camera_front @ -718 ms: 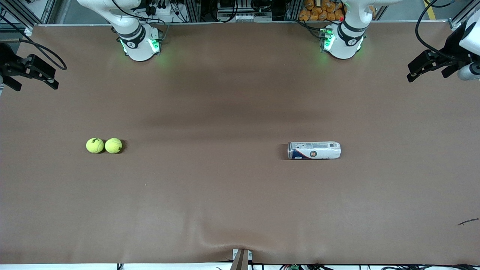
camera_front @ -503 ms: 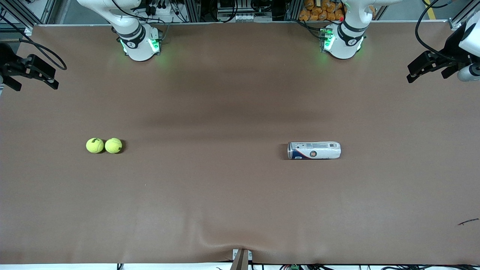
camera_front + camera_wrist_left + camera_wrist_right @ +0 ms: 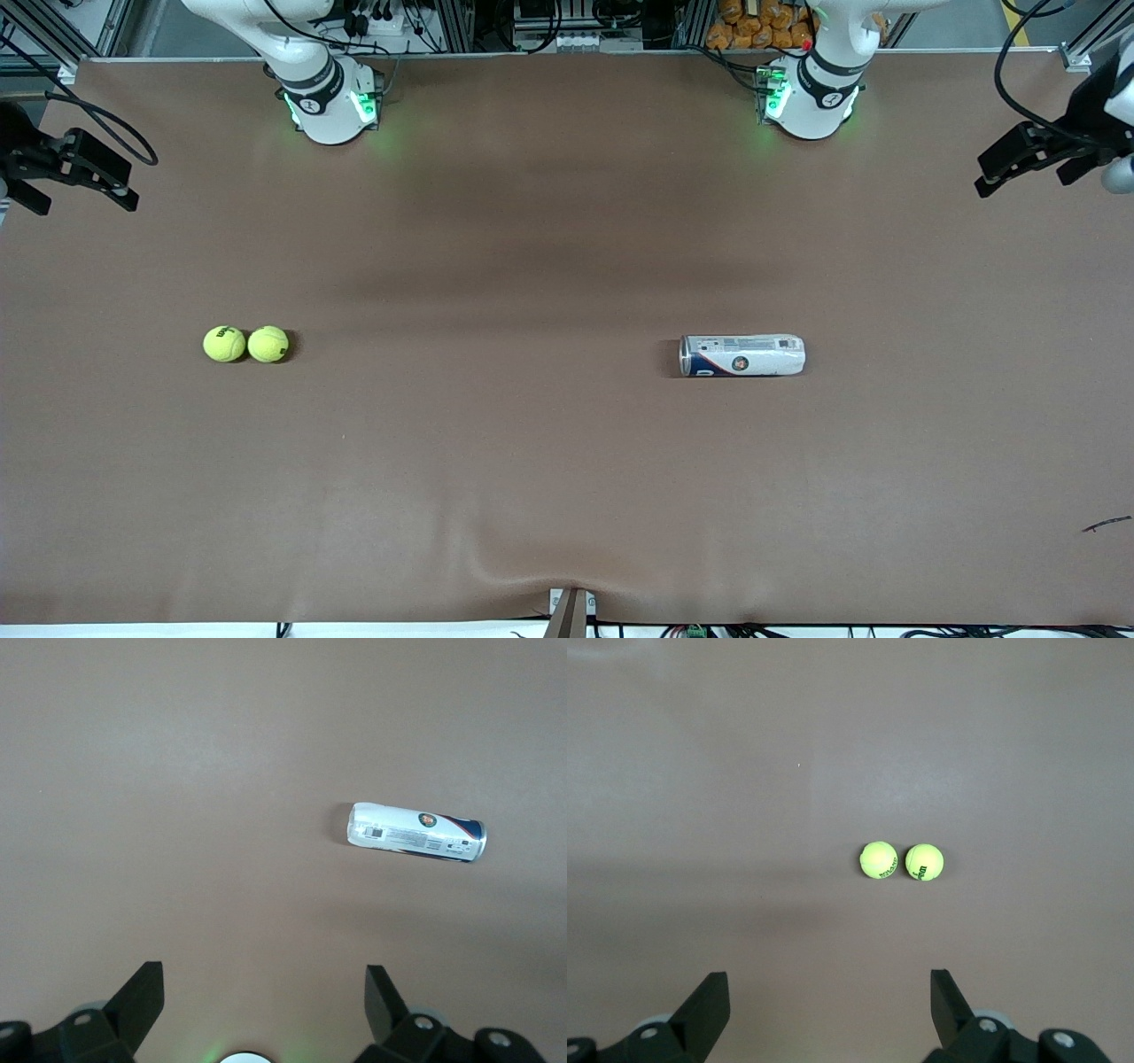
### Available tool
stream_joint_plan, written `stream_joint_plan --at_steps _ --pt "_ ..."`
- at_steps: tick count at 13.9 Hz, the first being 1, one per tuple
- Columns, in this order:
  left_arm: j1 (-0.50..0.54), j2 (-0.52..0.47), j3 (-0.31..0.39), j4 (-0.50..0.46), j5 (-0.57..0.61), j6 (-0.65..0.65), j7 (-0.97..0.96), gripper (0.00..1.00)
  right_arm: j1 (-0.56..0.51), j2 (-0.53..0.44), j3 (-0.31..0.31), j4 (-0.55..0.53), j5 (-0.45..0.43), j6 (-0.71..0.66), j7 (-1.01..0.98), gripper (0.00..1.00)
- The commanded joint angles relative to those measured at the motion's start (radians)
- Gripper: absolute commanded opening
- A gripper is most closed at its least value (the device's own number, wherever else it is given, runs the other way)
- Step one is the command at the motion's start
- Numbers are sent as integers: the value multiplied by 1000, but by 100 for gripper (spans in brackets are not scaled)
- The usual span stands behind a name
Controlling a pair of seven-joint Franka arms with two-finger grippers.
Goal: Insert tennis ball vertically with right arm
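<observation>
Two yellow-green tennis balls (image 3: 225, 344) (image 3: 268, 344) lie side by side with a small gap between them on the brown table toward the right arm's end; they also show in the right wrist view (image 3: 878, 859) (image 3: 924, 862). A white and blue ball can (image 3: 742, 355) lies on its side toward the left arm's end, its silver rim facing the balls; it also shows in the left wrist view (image 3: 416, 832). My right gripper (image 3: 106, 177) (image 3: 828, 978) is open and empty, high over the table's edge. My left gripper (image 3: 997, 168) (image 3: 263, 973) is open and empty, high over the table's edge at its own end.
The brown mat (image 3: 532, 266) covers the whole table and has a small ripple at its edge nearest the front camera (image 3: 523, 576). The arm bases (image 3: 332, 102) (image 3: 811, 97) stand along the edge farthest from it. A small dark scrap (image 3: 1106, 525) lies near the left arm's end.
My left gripper has shifted slightly outward toward its end of the table. The right gripper, the balls and the can have not moved.
</observation>
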Motion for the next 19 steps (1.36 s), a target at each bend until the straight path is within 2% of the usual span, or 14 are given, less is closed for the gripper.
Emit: stream_joint_plan --at_steps 1,19 --pt "4 15 -11 16 23 -2 -1 100 -21 -14 14 -11 -10 2 -17 100" --pt "-2 11 -32 21 35 -10 11 100 -21 -14 13 -11 -10 2 -18 100"
